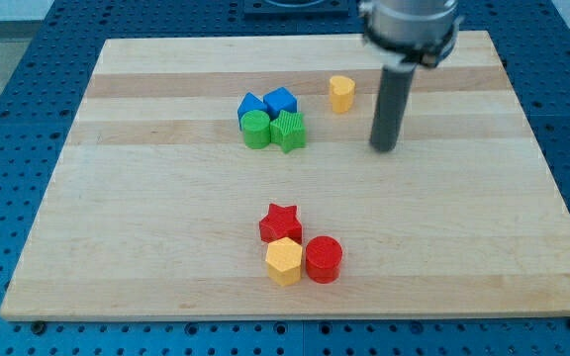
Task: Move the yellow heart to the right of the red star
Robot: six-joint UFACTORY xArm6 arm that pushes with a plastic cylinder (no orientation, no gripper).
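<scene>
The yellow heart (pixel 340 93) sits near the view's top, right of centre. The red star (pixel 280 222) lies low in the middle of the board, touching a yellow hexagon (pixel 284 261) below it and a red cylinder (pixel 324 259) at its lower right. My tip (pixel 385 148) rests on the board to the right of and a little below the yellow heart, apart from it, and well above the red star.
A cluster of two blue blocks (pixel 266 105), a green cylinder (pixel 256 130) and a green star (pixel 289 131) stands left of the yellow heart. The wooden board (pixel 117 237) lies on a blue perforated table (pixel 8 119).
</scene>
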